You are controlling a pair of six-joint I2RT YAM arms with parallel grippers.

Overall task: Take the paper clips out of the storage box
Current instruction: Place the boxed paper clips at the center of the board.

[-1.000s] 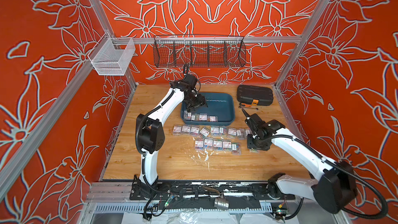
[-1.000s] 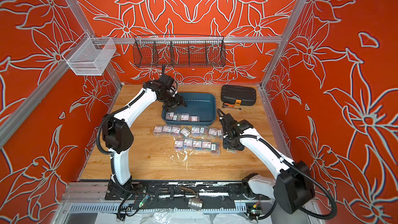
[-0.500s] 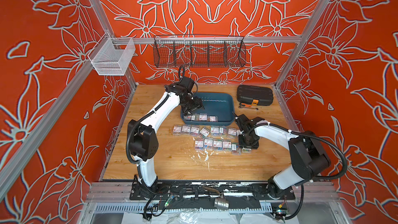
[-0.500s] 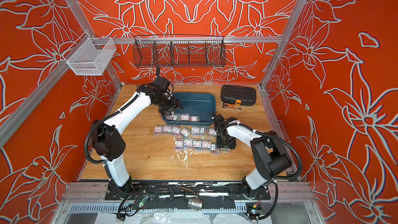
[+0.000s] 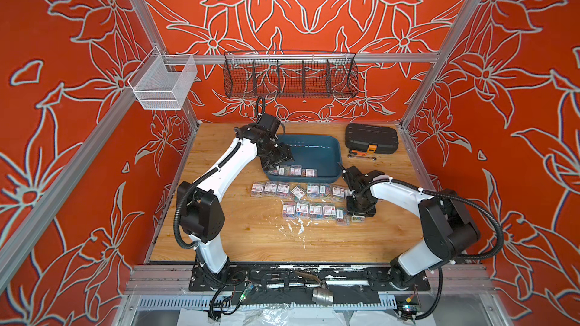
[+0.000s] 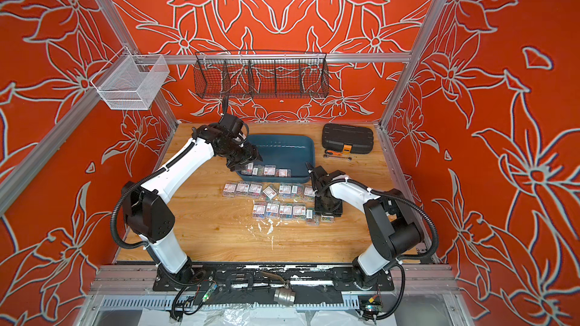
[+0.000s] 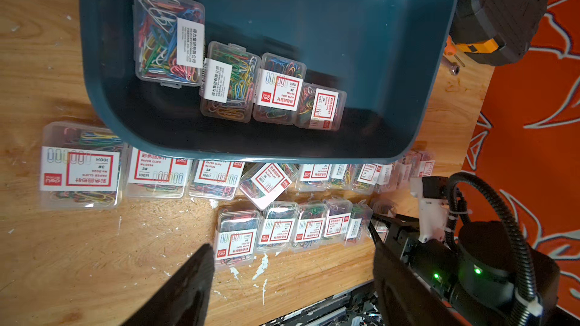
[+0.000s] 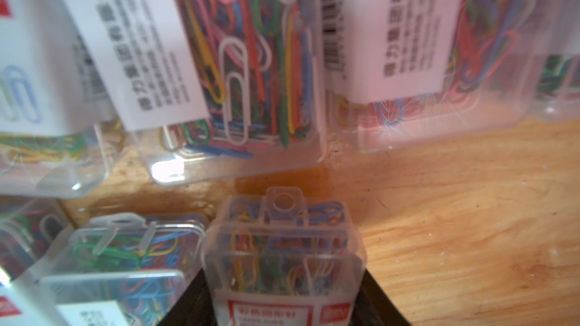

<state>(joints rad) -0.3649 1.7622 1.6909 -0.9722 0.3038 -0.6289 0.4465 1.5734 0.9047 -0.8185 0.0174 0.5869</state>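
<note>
The teal storage box (image 5: 314, 152) (image 6: 282, 148) (image 7: 345, 26) sits at the back middle of the table. Several clear boxes of paper clips (image 5: 295, 170) (image 7: 276, 89) lie along its near wall. More paper clips (image 5: 301, 191) (image 6: 273, 190) (image 7: 78, 167) lie in two rows on the wood in front of it. My left gripper (image 5: 276, 164) (image 7: 292, 265) hangs open over the tray's near left corner, holding nothing. My right gripper (image 5: 359, 213) (image 8: 282, 302) is shut on one box of paper clips (image 8: 282, 261), low at the right end of the front row.
A black ribbed case (image 5: 372, 137) with an orange latch stands at the back right, small tools (image 5: 362, 155) in front of it. A black wire basket (image 5: 290, 75) and a white mesh basket (image 5: 163, 84) hang on the walls. White flecks (image 5: 296, 228) mark the wood.
My right arm has folded in and its gripper has shifted slightly left to the end of the front row. The left arm's elbow has swung left; its gripper has stayed at the tray's corner.
</note>
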